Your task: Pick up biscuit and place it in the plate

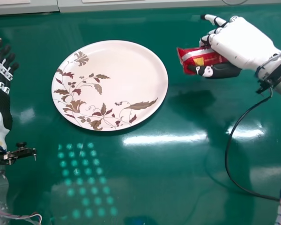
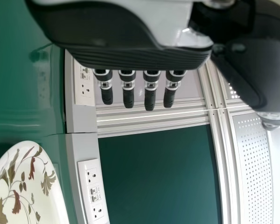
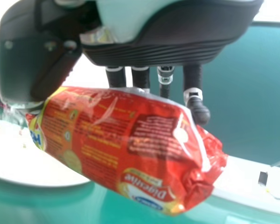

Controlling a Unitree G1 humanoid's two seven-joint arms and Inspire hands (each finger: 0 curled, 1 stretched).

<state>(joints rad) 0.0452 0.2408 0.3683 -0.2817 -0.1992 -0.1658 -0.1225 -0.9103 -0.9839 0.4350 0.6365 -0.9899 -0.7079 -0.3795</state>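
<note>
My right hand [image 1: 241,42] is at the upper right in the head view, its thumb and fingers round the red biscuit packet [image 1: 199,58]. The packet is held to the right of the white plate [image 1: 126,70], apart from it, above the table. In the right wrist view the biscuit packet [image 3: 112,140] lies between the thumb and the fingers of my right hand [image 3: 193,88]. The plate has a brown and red leaf pattern. My left hand [image 1: 1,89] stays at the left edge with fingers straight; in the left wrist view the left hand [image 2: 150,88] shows straight fingers.
The green table [image 1: 145,187] carries glare and a patch of light dots below the plate. A black cable [image 1: 227,154] hangs from the right wrist. Sockets [image 2: 94,191] line a grey panel at the table's far edge.
</note>
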